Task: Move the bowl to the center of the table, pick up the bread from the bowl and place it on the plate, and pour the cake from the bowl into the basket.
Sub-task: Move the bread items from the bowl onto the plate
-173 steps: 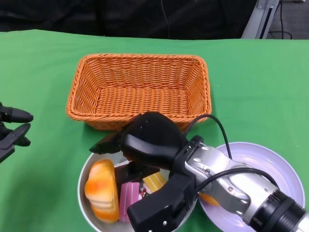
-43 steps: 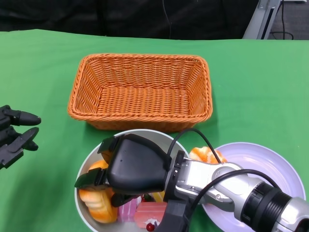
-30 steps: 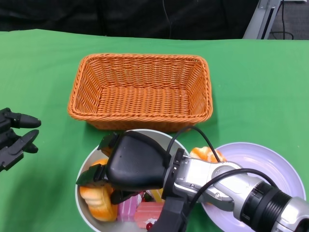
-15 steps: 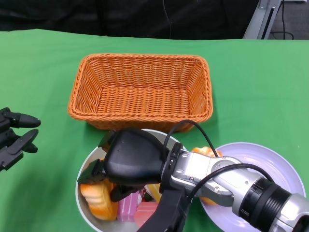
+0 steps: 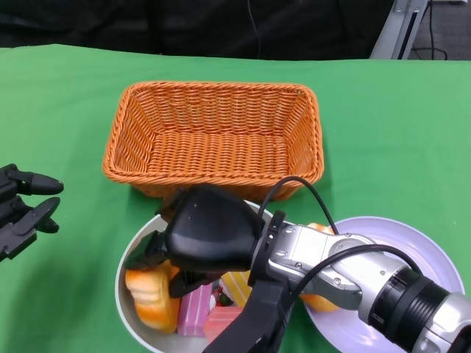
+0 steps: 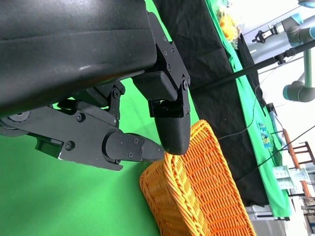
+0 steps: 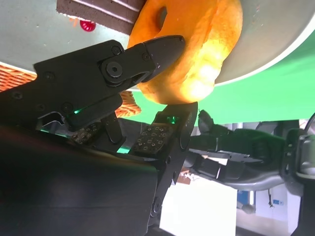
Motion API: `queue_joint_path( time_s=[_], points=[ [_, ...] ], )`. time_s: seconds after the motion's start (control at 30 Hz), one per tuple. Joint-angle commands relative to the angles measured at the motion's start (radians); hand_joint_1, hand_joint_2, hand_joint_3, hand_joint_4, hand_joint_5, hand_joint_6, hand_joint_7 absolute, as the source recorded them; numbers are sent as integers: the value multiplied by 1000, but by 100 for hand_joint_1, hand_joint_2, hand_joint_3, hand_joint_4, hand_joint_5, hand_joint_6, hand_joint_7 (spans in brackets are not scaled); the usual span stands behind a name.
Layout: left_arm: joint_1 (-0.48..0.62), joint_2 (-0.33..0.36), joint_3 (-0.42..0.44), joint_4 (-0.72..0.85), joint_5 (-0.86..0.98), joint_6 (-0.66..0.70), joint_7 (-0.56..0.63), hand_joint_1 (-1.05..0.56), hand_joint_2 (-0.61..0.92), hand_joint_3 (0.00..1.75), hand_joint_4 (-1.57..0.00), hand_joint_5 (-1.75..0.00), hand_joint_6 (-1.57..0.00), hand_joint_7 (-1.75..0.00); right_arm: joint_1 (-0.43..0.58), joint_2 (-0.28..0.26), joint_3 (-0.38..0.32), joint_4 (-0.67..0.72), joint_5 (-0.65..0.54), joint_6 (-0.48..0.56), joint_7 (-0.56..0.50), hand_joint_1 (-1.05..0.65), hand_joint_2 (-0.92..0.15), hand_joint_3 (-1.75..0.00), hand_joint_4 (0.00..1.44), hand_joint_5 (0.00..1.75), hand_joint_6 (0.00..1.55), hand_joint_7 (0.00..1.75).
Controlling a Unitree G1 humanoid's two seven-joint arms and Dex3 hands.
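Bread (image 5: pixel 151 298) lies in the bowl (image 5: pixel 129 257), against its wall on the robot's left, beside pink and yellow cake pieces (image 5: pixel 199 309). The bowl stands on the green surface (image 5: pixel 66 103) just in front of the wicker basket (image 5: pixel 213 136), with the plate (image 5: pixel 412 254) close at its right; another orange-glazed piece (image 5: pixel 320 300) rests at the plate's near edge.

The right hand (image 5: pixel 210 239) is inside the bowl. In the right wrist view one fingertip (image 7: pixel 165 46) presses the loaf's (image 7: pixel 197 54) upper side and another pad sits under it, so the right hand grasps the bread. The left hand (image 5: pixel 22 209) hovers well apart, fingers partly open, holding nothing.

Judged by its look, the bread is light, with a smooth glazed crust likely to slip. A hold across its middle, with moderate pressure, appears soundest; the bowl wall leaves little clearance there.
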Motion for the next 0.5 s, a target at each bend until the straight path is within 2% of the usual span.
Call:
queue_joint_path(
  time_s=[0.03,0.17,0.27,0.5],
  points=[
    [-9,30,-2,6,20,8,14,-25,92,22,-78,-129,-81,-98,-10,-9,-13,6,4,-2,-11,-47,-90,0,77,174,117,6],
    [-6,33,-2,2,29,7,16,-26,92,21,-76,-130,-81,-97,-10,-13,-14,-9,-10,13,-13,-47,-91,0,75,173,114,5],
    [-8,24,8,8,2,9,-6,-25,92,21,-75,-130,-81,-96,-14,-19,-19,-17,-8,7,-12,-46,-92,0,78,163,111,3],
    [-11,27,0,12,14,15,6,-28,92,22,-74,-129,-81,-95,-7,-31,-45,-57,12,-1,-2,-48,-92,-3,78,165,112,3]
  ],
)
